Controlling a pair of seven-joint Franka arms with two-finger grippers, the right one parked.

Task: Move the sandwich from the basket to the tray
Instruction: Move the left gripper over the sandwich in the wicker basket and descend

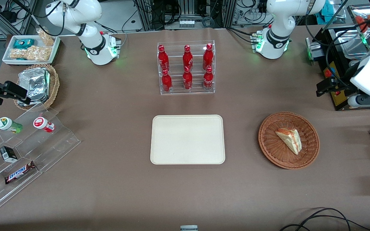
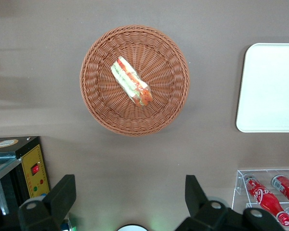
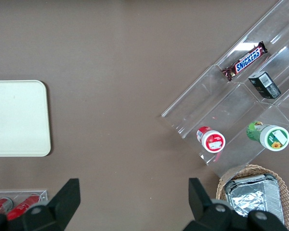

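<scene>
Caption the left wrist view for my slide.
Open gripper high above the sandwich in its basket.

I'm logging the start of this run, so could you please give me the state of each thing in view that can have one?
sandwich: wrapped, lying in the basket, not gripped.
basket: holds only the sandwich.
tray: bare.
gripper: open, holding nothing, up above the table, farther from the front camera than the basket.
bottle rack: six red bottles standing upright.
foil-pack basket: filled with foil packs.
</scene>
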